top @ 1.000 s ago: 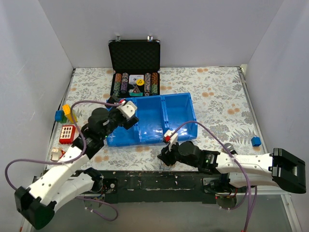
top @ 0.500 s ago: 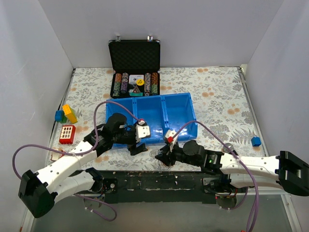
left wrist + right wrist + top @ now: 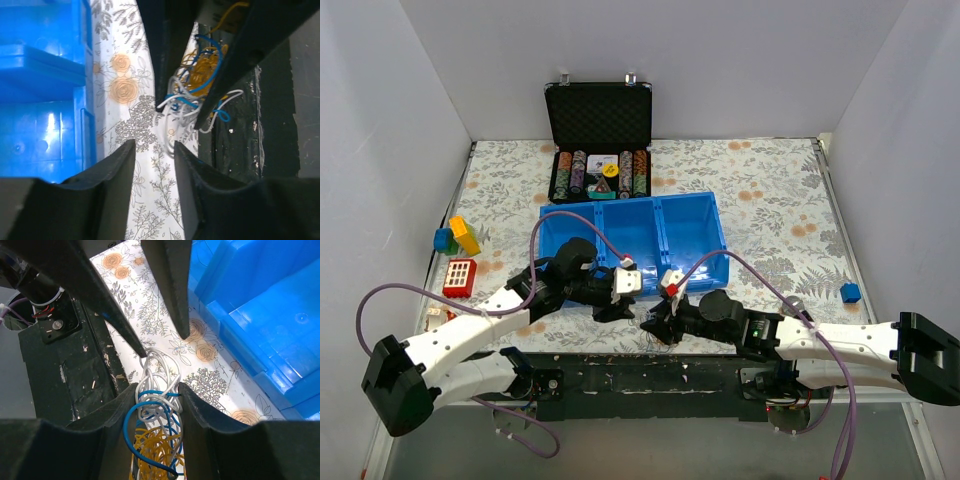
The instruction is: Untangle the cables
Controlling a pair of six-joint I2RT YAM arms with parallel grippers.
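Cables (image 3: 155,405): yellow, blue and pale clump at the worktop's (image 3: 125,65) near edge
Right fingers (image 3: 120,410): pinched on the clump
Left fingers (image 3: 115,170): narrowly parted, empty, near the pale loops
Risk: catching several loops together would likely tighten the knot

a robot lab booth: plain white walls (image 3: 670,60) box in a floral-covered table (image 3: 770,190).

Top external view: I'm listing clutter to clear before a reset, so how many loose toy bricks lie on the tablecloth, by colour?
Yellow plastic brick: 1
Blue plastic bricks, one left, one right: 2
Red-and-white plastic brick: 1
Green plastic brick: 1
Total: 5. A small pale item at the left edge is too hidden to class.
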